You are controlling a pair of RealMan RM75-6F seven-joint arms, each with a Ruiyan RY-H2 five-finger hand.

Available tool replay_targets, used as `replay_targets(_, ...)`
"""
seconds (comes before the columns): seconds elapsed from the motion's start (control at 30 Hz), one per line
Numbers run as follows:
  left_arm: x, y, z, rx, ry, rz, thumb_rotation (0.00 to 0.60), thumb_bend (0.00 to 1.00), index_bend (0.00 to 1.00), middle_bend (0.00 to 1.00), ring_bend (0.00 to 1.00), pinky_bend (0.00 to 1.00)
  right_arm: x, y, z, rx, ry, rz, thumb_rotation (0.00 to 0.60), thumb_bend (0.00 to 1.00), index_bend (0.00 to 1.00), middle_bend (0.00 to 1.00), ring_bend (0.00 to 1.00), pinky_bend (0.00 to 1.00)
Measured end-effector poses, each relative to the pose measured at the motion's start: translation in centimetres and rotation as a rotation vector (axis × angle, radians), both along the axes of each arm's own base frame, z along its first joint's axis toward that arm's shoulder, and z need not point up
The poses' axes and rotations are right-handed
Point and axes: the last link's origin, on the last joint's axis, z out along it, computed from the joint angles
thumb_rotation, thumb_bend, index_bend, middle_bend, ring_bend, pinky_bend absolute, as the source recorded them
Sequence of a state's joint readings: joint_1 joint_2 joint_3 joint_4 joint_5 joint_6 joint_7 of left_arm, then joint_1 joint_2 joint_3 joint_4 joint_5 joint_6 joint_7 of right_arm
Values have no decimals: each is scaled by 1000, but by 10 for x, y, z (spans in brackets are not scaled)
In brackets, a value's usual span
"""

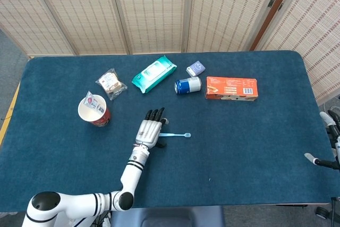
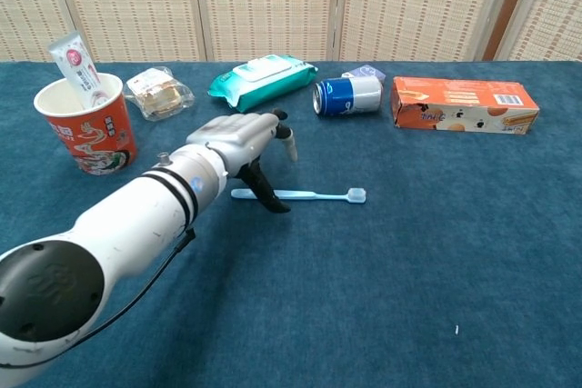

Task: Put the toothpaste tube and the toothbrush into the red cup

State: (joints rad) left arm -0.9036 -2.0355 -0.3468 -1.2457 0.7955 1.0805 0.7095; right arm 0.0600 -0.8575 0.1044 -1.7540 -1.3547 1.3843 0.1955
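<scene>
The red cup (image 1: pixel 95 112) (image 2: pixel 89 134) stands at the table's left with the toothpaste tube (image 1: pixel 94 101) (image 2: pixel 76 64) upright inside it. The light blue toothbrush (image 1: pixel 177 135) (image 2: pixel 314 194) lies flat on the blue cloth, bristle end to the right. My left hand (image 1: pixel 150 131) (image 2: pixel 238 139) hovers over the handle end with its index finger bent down. Its dark thumb reaches down across the handle and nothing is gripped. My right hand (image 1: pixel 330 124) shows only partly at the right edge of the head view, off the table.
At the back lie a teal wipes pack (image 1: pixel 154 73), a blue can (image 1: pixel 188 85) on its side, an orange box (image 1: pixel 231 87), a small pale packet (image 1: pixel 195 68) and a wrapped snack (image 1: pixel 111 83) near the cup.
</scene>
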Motion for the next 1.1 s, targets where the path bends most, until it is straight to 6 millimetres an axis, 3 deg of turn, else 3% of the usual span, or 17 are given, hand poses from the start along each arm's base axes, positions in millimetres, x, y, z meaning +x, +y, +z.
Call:
replay_targets(0.17,2,7,-2,15,54,-1,600,40,469,0,0,0,0,0,0,-1,-2,0,600,0,48,38,0,252)
replay_targets(0.5,6,13,-10,22,86,5,600,56,492,0,0,0,0,-1,0,4,-2,0,600,0,48,38,0,252)
replay_targets(0.83,8,13,-19,8,94,-2,600,272,506,0,0,0,-1,0,2,0,-8,-2,600,0,48,38,0,252)
replay_targets(1.1,9,13,-25,-8,106,-4,600,291,493,0,0,0,-1,0,3,-1,-12,-2,600,0,48,38,0,252)
